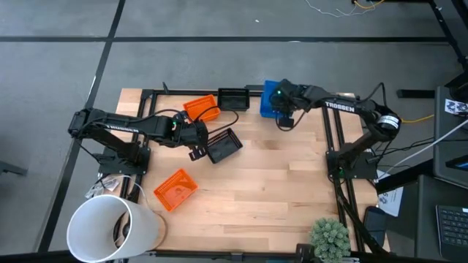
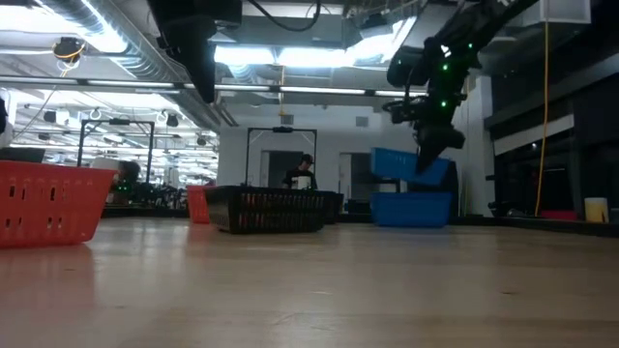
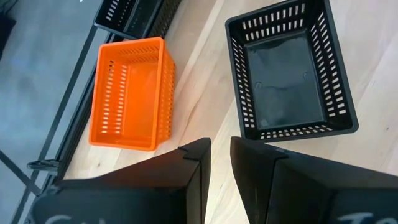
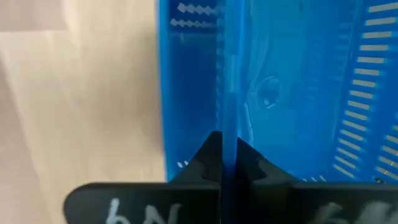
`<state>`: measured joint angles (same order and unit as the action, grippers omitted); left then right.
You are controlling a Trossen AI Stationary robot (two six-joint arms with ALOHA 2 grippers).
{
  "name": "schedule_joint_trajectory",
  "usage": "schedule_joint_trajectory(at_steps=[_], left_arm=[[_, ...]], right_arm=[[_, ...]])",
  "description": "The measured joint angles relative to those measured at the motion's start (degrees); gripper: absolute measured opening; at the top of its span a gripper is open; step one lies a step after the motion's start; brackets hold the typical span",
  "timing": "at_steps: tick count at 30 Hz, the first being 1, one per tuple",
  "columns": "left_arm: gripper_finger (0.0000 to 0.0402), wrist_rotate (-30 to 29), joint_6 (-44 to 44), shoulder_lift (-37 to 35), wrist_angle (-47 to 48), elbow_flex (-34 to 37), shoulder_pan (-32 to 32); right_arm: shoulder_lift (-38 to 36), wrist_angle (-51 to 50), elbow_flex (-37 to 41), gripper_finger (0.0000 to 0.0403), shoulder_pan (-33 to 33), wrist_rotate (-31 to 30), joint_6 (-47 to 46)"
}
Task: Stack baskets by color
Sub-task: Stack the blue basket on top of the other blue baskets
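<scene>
My right gripper (image 2: 428, 157) is shut on a blue basket (image 2: 406, 162), which hangs tilted just above a second blue basket (image 2: 411, 209) standing at the table's far right (image 1: 269, 101). My left gripper (image 3: 221, 155) hovers over the wood with a narrow gap and nothing between its fingers, beside a black basket (image 3: 289, 68) that stands open side up (image 1: 223, 145). An orange basket (image 3: 127, 93) lies next to it (image 1: 201, 108). Another black basket (image 1: 233, 97) sits at the far edge. A second orange basket (image 1: 175, 188) sits near left. My right gripper pinches one thin wall (image 4: 227, 118) of the blue basket between its two fingers, seen edge-on in the wrist view. The fingers come from above, slanting down. The basket is lifted clear and hangs tilted below them, over the other blue basket.
A large white cylinder (image 1: 110, 228) lies at the near left corner and a small green plant (image 1: 329, 237) stands at the near right. A black frame rail (image 1: 183, 92) runs along the far edge. The middle and near right of the table top (image 1: 278, 183) are bare wood.
</scene>
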<state>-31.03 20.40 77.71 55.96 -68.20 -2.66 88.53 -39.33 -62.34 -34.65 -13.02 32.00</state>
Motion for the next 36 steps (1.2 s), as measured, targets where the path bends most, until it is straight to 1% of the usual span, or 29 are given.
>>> schedule_joint_trajectory(at_steps=[2, 5, 7, 12, 14, 22, 25, 31, 36], left_arm=[[0.0055, 0.0, 0.0, 0.0, 0.0, 0.0, 0.0], [0.0055, 0.0, 0.0, 0.0, -0.1, 0.0, 0.4], [0.0055, 0.0, 0.0, 0.0, -0.1, 0.0, 0.8], [0.0055, 0.0, 0.0, 0.0, -0.1, 0.0, 1.9], [0.0055, 0.0, 0.0, 0.0, -0.1, 0.0, 2.3], [0.0055, 0.0, 0.0, 0.0, -0.1, 0.0, 3.1], [0.0055, 0.4, 0.0, 0.0, -0.1, 0.0, 3.1], [0.0055, 0.5, 0.1, 0.0, -0.1, 0.0, 3.1], [0.0055, 0.5, 0.5, 0.0, -0.1, 0.0, 3.1]], right_arm=[[0.5, 0.1, 0.0, 0.0, -1.1, 1.1, 0.1], [1.2, -0.2, 0.0, 0.0001, -1.7, 4.7, 0.0], [1.3, -0.5, 0.0, 0.0004, -1.6, 5.4, 0.0], [1.4, -1.9, 0.0, 0.0012, -1.6, 5.3, -0.1], [1.4, -3.0, 0.0, 0.0022, -1.6, 5.3, 0.0], [1.4, -2.9, 0.0, 0.0093, -1.6, 5.1, -0.2], [1.4, -2.4, 0.0, 0.0112, -1.6, 5.1, -0.3], [1.4, -0.8, 0.0, 0.0119, -1.6, 1.9, -2.4], [1.4, -0.4, 0.0, 0.0117, -1.6, 1.5, -3.2]])
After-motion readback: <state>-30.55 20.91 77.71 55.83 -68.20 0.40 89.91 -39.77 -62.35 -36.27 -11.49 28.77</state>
